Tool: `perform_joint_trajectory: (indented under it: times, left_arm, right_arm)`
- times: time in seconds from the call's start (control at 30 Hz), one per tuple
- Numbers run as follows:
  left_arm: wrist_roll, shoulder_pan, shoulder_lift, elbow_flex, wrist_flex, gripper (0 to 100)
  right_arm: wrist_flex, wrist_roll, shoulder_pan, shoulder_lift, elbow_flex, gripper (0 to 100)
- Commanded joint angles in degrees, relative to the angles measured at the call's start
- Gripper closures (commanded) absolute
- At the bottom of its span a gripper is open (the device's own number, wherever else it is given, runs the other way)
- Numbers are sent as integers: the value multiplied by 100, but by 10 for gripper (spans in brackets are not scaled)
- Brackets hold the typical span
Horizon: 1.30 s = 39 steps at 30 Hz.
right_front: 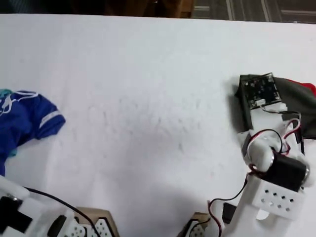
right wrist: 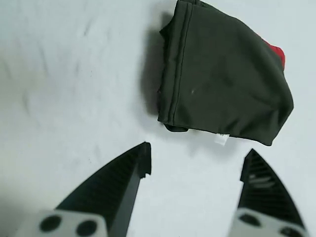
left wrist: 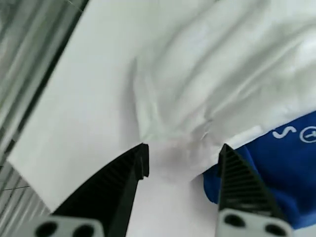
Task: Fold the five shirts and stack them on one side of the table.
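Left jaws up close first: spread wide, nothing between them, tips hanging over the edge of a crumpled heap of white fabric (left wrist: 222, 69). Can't tell whether they actually touch it. Right beside one black fingertip (left wrist: 237, 173), a blue shirt (left wrist: 281, 173) with white print, pressed up against the white heap. Off to the other side, flat white counter (left wrist: 84, 108) running out to its edge.

Right jaws, same deal: wide apart, gripping nothing, hovering above the counter. Just ahead of the tips, a dark shirt (right wrist: 222, 74) folded into a compact block, seamed edge toward the open counter, small white tag (right wrist: 222, 139) poking out on the side nearest the jaws. Red strip (right wrist: 275, 52) peeking out at the far corner, can't tell what it belongs to.

Pulling back to the high view: dark shirt (right_front: 296, 106) sitting at the right edge of the counter, red strip along its far side, right arm (right_front: 271, 168) over its inner part with a small circuit board (right_front: 259, 90) facing up. Blue shirt (right_front: 24, 121) bunched up and unfolded at the left edge, well apart from the dark one, with a bit of teal (right_front: 5, 92) next to it. Left arm (right_front: 19, 212) low in the near corner, below the blue shirt. Wide stretch of white counter between the two sides.
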Motion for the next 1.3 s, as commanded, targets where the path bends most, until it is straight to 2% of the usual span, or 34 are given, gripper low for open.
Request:
perform_joint_trajectory:
  times: [0.0, 0.13, 0.33, 0.43, 0.6, 0.8, 1.0, 1.1, 1.27]
  left_arm:
    - [-9, 53, 396, -409, -273, 755]
    - [-18, 97, 1284, -910, -527, 755]
    - [-9, 105, 2936, -2070, -404, 755]
    - [-9, 105, 3543, -2774, 396, 773]
    - [44, 325, 4105, -4180, 2171, 977]
    - [105, 870, 4316, -5349, 4070, 976]
    - [1073, 1600, 4114, -6677, 5767, 974]
    - [1398, 2004, 3833, -7152, 6040, 974]
    - [1512, 2681, 2690, -6844, 6040, 974]
  right_arm:
    - [-163, 211, 75, -75, 141, 704]
    - [-136, 193, 92, -101, 237, 704]
    - [-127, -26, 101, -110, 220, 704]
    - [-163, -536, 92, -84, 211, 704]
    - [-207, -826, 92, -101, 202, 704]
    - [-215, -818, 92, -101, 202, 704]
    - [-207, -818, 92, -110, 202, 704]
    - [-198, -809, 92, -110, 202, 704]
    - [-180, -809, 92, -110, 202, 704]
